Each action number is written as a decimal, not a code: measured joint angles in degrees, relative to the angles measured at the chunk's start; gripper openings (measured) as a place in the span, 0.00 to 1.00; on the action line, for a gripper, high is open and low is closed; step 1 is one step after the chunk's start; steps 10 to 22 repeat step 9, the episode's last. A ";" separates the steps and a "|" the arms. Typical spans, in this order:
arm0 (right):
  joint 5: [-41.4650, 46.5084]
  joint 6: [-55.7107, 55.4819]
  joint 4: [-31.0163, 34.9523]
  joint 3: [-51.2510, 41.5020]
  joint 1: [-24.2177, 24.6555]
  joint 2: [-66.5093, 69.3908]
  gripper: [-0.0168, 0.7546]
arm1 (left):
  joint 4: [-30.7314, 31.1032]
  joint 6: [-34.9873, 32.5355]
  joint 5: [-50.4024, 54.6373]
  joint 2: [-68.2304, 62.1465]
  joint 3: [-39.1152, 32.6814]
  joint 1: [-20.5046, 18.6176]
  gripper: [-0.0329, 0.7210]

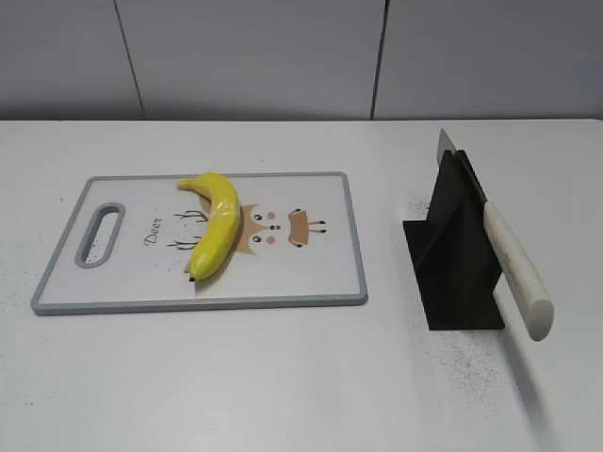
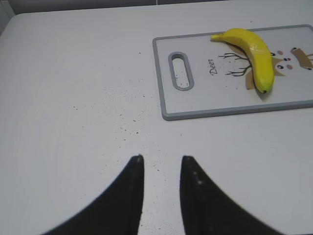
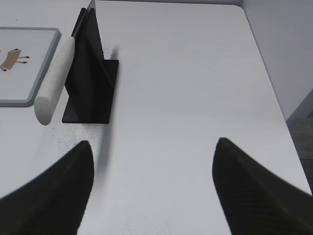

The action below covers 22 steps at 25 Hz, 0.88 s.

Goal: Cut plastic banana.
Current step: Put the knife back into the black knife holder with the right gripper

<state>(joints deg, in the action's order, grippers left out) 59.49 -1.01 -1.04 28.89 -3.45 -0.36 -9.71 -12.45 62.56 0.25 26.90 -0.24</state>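
Observation:
The yellow plastic banana (image 1: 216, 224) lies on a white cutting board (image 1: 122, 287) with a grey rim and a deer drawing; the banana also shows in the left wrist view (image 2: 254, 49). A knife with a white handle (image 1: 516, 268) rests slanted in a black stand (image 1: 457, 250); the handle also shows in the right wrist view (image 3: 55, 82). My left gripper (image 2: 160, 159) is open and empty over bare table, left of and nearer than the board. My right gripper (image 3: 154, 144) is wide open and empty, right of and nearer than the stand. Neither gripper shows in the exterior view.
The white table (image 1: 301, 386) has dark specks near the stand and left of the board. Its right edge (image 3: 274, 88) drops off beside a grey wall. A grey panelled wall (image 1: 283, 56) stands behind the table.

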 joint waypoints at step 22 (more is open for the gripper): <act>0.00 0.00 0.00 0.00 0.05 0.00 0.76 | -0.05 0.00 0.00 0.00 0.00 0.00 0.35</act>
